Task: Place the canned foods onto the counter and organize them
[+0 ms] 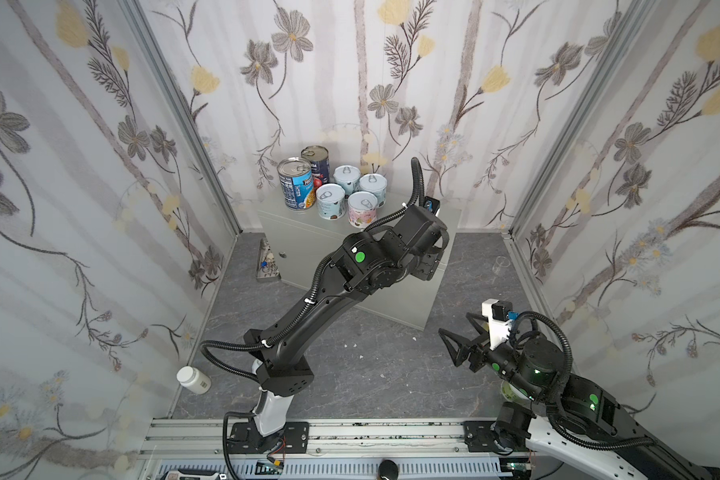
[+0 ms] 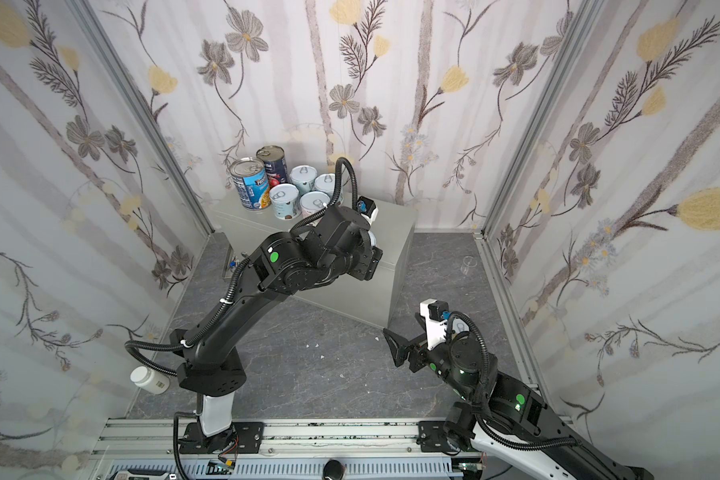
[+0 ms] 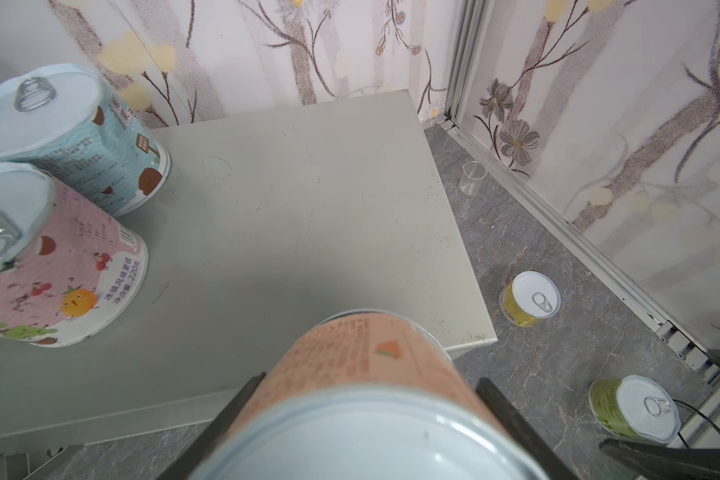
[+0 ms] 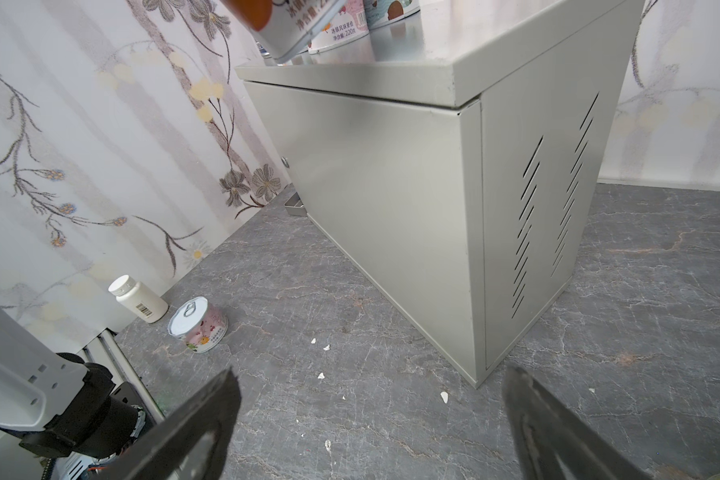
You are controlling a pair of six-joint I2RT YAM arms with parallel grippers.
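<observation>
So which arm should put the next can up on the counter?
Left. The left pincer grips an orange can right over the counter, by its sides. The right pincer hangs open and empty, low by the floor.

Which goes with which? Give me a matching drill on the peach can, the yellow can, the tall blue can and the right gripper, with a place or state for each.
Things:
1. peach can
2. yellow can
3. tall blue can
4. right gripper

Places or states:
A. open and empty above the floor
B. standing on the counter
C. clamped in the left gripper
D. standing on the floor beside the counter

Pairs: 1-C, 2-D, 3-B, 4-A.
</observation>
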